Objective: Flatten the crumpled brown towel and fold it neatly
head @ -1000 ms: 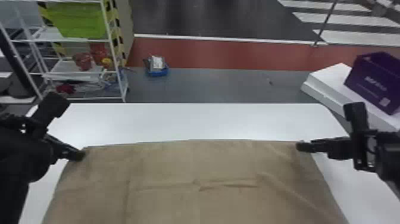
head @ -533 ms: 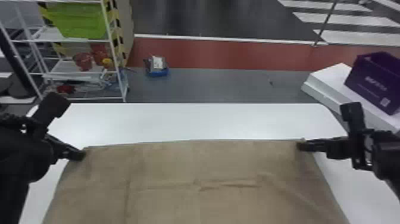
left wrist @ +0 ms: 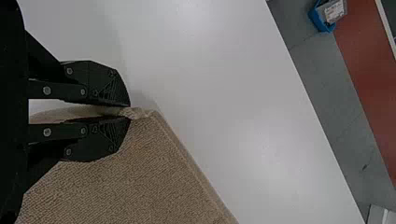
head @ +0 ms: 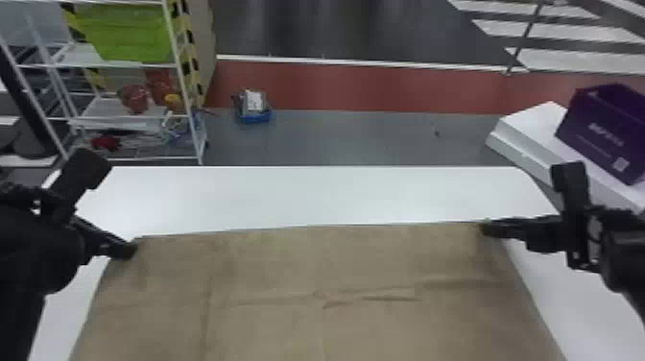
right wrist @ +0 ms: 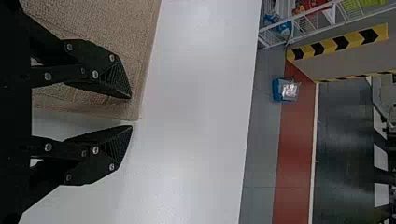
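We have the white table [head: 312, 197] underneath, and on it our brown towel [head: 268, 269] lies spread out, mostly flat, with its far edge short of the table's far side. At its far left corner, our left gripper [head: 127, 249] pinches a gathered bit of cloth. At the far right corner, our right gripper [head: 489, 228] stands open, one finger over the cloth, the other over bare table. Small creases [head: 391, 298] cross the towel's middle.
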`<state>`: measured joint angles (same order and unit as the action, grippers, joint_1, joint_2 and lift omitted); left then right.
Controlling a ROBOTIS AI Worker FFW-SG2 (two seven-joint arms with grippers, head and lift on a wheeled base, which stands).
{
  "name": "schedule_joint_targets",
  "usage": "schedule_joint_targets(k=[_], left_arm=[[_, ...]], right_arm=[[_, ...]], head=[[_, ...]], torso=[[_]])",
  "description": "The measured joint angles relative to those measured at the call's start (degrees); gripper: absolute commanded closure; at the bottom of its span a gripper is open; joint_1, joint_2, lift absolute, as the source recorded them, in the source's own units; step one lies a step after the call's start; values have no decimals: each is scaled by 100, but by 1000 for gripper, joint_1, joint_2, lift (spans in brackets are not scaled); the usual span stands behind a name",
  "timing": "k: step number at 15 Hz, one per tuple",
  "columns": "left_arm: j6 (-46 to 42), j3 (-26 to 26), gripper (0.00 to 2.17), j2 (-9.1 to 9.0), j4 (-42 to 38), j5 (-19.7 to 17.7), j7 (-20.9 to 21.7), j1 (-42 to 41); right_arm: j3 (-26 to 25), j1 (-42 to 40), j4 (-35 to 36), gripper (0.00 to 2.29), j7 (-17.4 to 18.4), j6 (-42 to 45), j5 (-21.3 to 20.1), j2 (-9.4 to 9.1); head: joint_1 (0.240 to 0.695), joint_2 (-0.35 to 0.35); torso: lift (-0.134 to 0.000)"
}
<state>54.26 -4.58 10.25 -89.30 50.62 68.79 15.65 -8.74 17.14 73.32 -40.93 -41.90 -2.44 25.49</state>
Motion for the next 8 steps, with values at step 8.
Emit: schedule_joint_targets(k=[8], left_arm=[[-68,-88,998,-2,0,0,-6,-10]], right_arm=[[145,-53,-7,917,-94,190,-156,46]], head=[[695,-87]], torso=[[-124]])
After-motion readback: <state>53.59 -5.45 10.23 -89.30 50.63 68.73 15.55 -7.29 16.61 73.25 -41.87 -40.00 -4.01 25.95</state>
